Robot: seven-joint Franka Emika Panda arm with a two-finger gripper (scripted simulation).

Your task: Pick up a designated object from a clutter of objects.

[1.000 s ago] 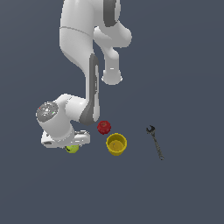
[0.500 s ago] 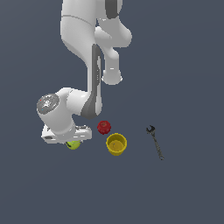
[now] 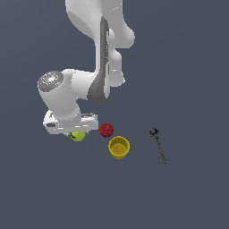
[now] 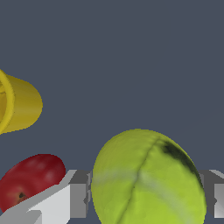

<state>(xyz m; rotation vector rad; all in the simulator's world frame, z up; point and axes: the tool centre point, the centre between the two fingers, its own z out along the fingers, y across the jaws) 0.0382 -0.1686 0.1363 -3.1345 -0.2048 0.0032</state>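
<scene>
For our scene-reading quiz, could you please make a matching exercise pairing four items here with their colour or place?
Things:
1. tennis ball
2. round fruit
3. cup
4. wrench

Descriptions:
A. dark metal, farthest toward the exterior view's right
B. yellow, open top
C. yellow-green, between the gripper fingers
D. red, between ball and cup

Pairs: 1-C, 2-D, 3-B, 4-A

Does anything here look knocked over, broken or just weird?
Nothing stands out. The yellow cup stands upright, and the red fruit, wrench and tennis ball between the gripper fingers look intact.
</scene>
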